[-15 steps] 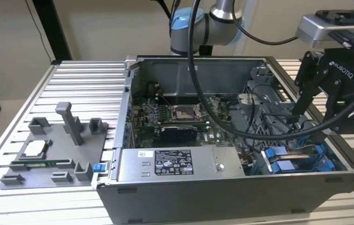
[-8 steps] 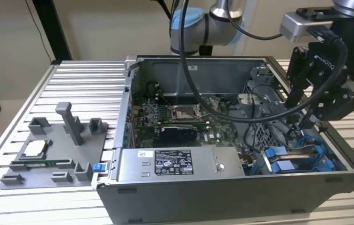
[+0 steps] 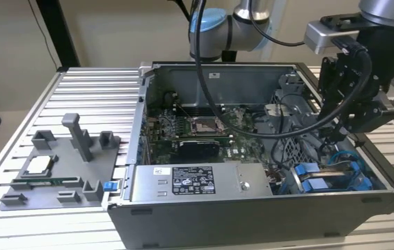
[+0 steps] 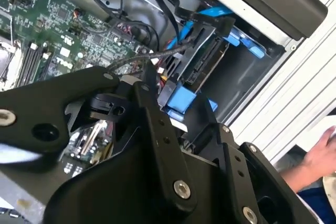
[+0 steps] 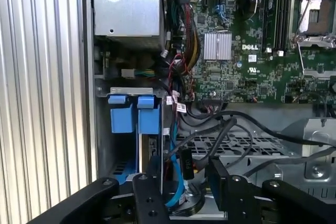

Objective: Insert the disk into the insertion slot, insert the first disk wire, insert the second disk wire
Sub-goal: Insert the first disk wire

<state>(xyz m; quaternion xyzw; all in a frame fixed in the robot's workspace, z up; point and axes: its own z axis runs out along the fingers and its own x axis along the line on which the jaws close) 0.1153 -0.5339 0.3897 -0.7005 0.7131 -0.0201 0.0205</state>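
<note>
The disk (image 3: 322, 179) sits in its blue carrier in the insertion slot at the front corner of the open computer case (image 3: 253, 208), on the exterior view's right. Both wrist views show the disk (image 5: 149, 150) (image 4: 207, 59) on edge in the bay, behind blue carrier tabs (image 5: 148, 115). My gripper (image 3: 332, 136) hangs just above that corner, open and holding nothing. In the first wrist view a black wire connector (image 5: 187, 163) and a blue wire (image 5: 175, 184) lie loose between the fingers (image 5: 218, 179), beside the disk.
The motherboard (image 5: 236, 51) and the grey labelled power-supply box (image 3: 193, 182) fill the rest of the case. Black cables (image 5: 247, 124) cross a perforated cage. A grey fixture tray (image 3: 58, 172) lies on the slatted table (image 3: 93, 88). A person's hand (image 4: 320, 156) is near the case.
</note>
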